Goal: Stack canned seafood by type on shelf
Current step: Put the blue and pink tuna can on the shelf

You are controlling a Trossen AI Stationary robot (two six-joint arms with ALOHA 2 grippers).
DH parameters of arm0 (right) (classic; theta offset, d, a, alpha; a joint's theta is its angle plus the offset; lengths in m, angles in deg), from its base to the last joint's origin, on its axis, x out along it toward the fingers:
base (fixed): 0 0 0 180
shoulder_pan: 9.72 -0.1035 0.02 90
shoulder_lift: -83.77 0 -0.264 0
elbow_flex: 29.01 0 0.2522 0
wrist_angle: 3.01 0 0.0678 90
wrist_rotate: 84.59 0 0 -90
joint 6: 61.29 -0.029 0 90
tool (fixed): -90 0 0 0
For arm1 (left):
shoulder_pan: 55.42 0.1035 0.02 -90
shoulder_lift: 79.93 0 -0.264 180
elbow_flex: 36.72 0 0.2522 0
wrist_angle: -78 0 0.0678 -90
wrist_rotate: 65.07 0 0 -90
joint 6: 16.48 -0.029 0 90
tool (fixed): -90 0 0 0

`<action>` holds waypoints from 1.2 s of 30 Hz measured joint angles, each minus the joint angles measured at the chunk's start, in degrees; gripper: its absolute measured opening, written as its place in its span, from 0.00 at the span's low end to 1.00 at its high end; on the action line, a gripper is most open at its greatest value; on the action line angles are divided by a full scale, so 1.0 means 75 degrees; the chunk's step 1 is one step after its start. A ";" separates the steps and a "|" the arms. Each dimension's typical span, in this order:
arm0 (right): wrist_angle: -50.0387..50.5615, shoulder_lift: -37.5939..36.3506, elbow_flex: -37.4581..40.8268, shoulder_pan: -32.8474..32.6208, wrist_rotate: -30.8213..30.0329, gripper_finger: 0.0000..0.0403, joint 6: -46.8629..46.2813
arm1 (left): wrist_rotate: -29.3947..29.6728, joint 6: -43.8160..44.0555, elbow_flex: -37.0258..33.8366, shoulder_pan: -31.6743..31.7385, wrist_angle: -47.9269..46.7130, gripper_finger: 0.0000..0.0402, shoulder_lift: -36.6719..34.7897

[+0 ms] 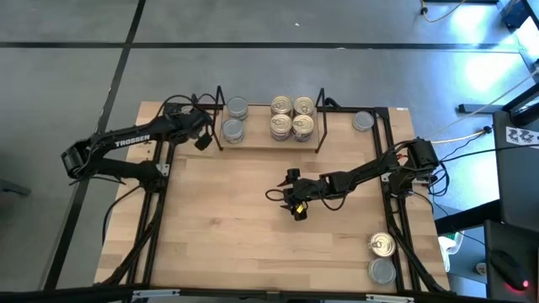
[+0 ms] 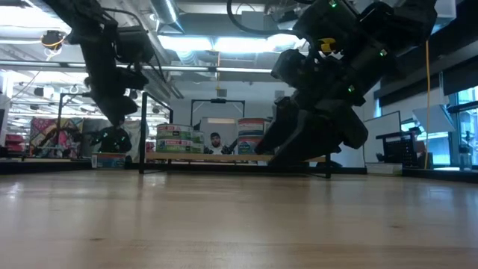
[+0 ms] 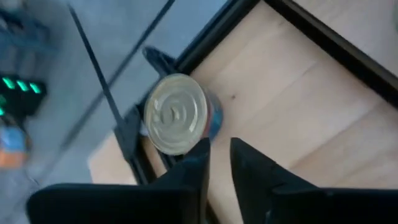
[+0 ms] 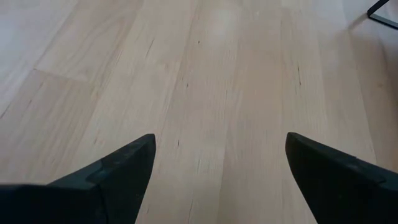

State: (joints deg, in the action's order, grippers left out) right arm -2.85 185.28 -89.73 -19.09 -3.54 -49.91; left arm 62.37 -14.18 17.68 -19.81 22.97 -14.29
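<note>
- Hovering at the shelf's [image 1: 269, 139] left end, the left claw [image 1: 205, 135] sits just outside the black wire end frame, close beside the grey-topped tins.
- Its fingers [image 3: 200, 163] stand near together with a slim gap between them in the left wrist view, and nothing sits in that gap; whether they are fully clenched cannot be told.
- One tin [image 3: 176, 113] lies just ahead of those fingertips in the wrist view, by the dark frame bar; its top looks pale there, and I cannot tell whether the claw touches it.
- Two grey tins [image 1: 235, 118] are on the shelf's left part, right of the left claw; four gold tins [image 1: 292, 116] sit in a tight square on the shelf's right part.
- The right claw [image 1: 295, 202] waits over the bare worktop [image 1: 227, 219] near the middle, fingers [image 4: 112, 171] spread wide and released, nothing between them.
- Well to the right of the right claw, at the near right corner, lie a gold tin [image 1: 382, 245] and a grey tin [image 1: 381, 270], close together.
- Another grey tin [image 1: 363, 121] sits on the worktop just beyond the shelf's right end frame, well apart from both claws.
</note>
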 joint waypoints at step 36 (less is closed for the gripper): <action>-0.0052 0.0000 -0.0003 0.0000 0.0000 0.88 -0.0023 | 0.1157 -0.3003 0.0142 0.1826 0.1880 0.00 0.2613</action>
State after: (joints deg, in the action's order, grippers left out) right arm -3.25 185.28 -89.75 -19.09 -3.54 -50.08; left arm 71.05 -36.70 18.74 -6.12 37.07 5.31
